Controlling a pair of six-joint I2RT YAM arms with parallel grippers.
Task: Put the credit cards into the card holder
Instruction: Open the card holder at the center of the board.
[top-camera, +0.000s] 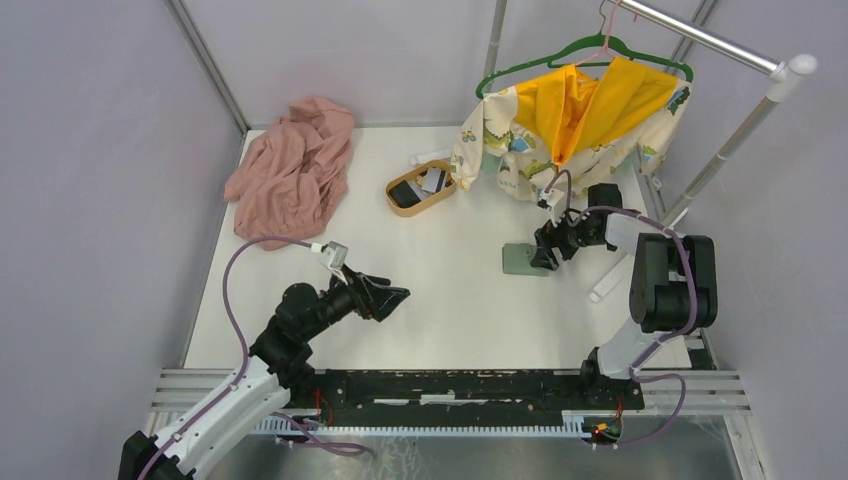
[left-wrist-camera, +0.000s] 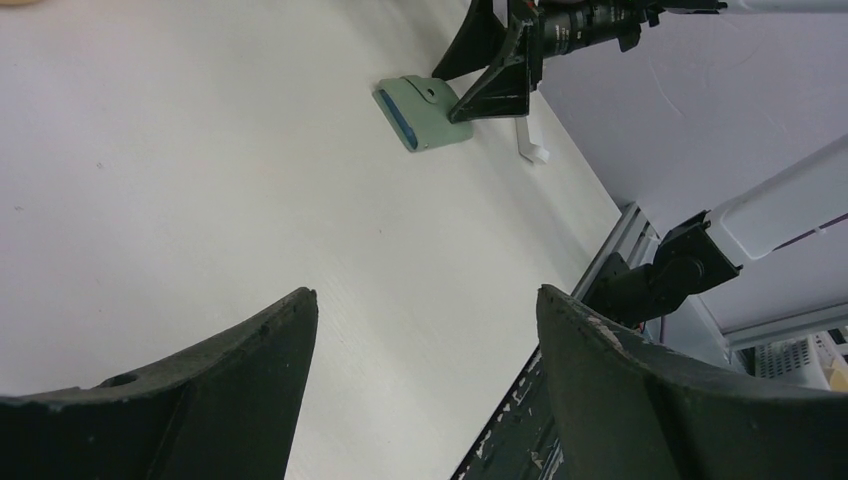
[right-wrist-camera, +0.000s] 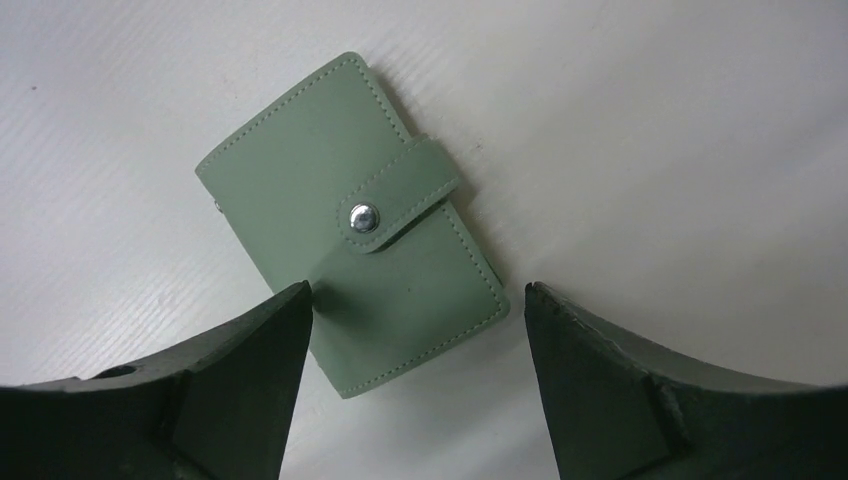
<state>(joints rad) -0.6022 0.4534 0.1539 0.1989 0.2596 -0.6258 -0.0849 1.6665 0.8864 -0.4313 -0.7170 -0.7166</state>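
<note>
The card holder (right-wrist-camera: 350, 220) lies flat on the tabletop (right-wrist-camera: 650, 120), closed, with its snap tab fastened across the front. In the overhead view you find it right of centre, directly in front of the right arm. The right fingers (right-wrist-camera: 240, 380) are apart and straddle the near end of the holder, one tip at its left edge and the other clear of its right edge. This stance suits a grasp or a hold-down, because the tab must be released before any slot can be reached. The credit cards (top-camera: 406, 193), black and pale, rest in the oval wooden tray (top-camera: 418, 212) farther back, well apart from the holder. The left fingers (left-wrist-camera: 230, 370) are also apart, holding nothing, above bare tabletop to the left. Treat the current step as opening the holder. Expect the thin cards to resist pickup from inside the tray's rim.
</note>
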